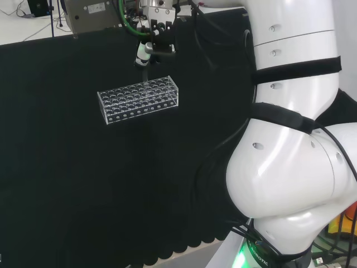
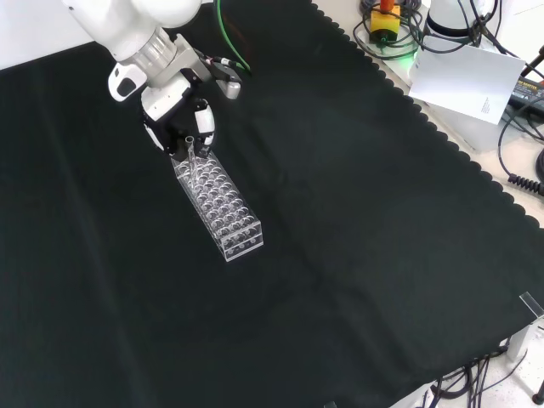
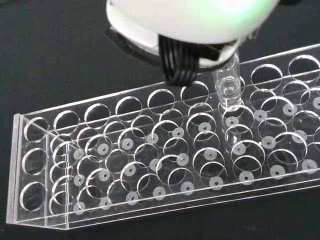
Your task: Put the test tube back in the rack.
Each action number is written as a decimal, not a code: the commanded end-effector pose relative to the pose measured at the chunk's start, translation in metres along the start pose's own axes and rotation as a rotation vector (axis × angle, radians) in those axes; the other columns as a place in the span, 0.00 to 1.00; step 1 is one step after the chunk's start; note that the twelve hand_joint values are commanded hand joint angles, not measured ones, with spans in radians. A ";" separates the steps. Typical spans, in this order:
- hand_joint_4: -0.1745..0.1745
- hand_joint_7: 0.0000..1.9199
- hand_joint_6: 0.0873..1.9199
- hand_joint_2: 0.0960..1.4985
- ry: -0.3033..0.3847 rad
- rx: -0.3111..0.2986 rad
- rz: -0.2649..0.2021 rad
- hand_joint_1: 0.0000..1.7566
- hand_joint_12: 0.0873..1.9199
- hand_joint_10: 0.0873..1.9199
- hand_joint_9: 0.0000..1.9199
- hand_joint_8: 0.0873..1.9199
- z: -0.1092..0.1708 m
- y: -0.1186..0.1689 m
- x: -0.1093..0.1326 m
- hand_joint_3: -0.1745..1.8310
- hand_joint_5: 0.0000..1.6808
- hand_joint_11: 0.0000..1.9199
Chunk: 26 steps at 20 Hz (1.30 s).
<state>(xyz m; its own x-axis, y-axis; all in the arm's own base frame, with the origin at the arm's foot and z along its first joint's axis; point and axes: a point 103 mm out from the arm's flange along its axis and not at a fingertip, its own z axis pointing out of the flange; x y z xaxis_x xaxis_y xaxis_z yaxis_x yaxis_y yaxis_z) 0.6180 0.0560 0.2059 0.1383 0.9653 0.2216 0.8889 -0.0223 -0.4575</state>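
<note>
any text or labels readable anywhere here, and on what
None can be read.
White sheet beyond the cloth's edge in the front view: a small dark mark, too small to read.
Rack, test tube, hand: no print visible.
</note>
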 end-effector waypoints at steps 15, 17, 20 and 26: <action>0.00 0.75 0.15 0.34 0.006 0.060 -0.003 0.82 0.38 0.00 0.83 0.32 0.040 0.022 -0.007 0.43 0.79 0.71; 0.00 0.75 0.15 0.34 0.004 0.059 0.000 0.82 0.38 0.00 0.83 0.32 0.041 0.022 -0.006 0.43 0.79 0.71; 0.00 0.75 0.13 0.34 0.052 0.095 -0.025 0.82 0.38 0.00 0.83 0.32 0.040 0.021 -0.008 0.43 0.80 0.70; 0.29 0.56 0.24 0.30 0.092 0.154 -0.070 0.68 0.63 0.00 0.77 0.36 0.031 0.017 -0.015 0.47 0.60 0.46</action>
<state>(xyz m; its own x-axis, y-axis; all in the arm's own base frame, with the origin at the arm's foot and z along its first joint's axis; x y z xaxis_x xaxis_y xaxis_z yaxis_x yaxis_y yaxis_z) 0.6178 0.0580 0.1602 0.1370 0.9545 0.2649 0.8420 0.0287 -0.5388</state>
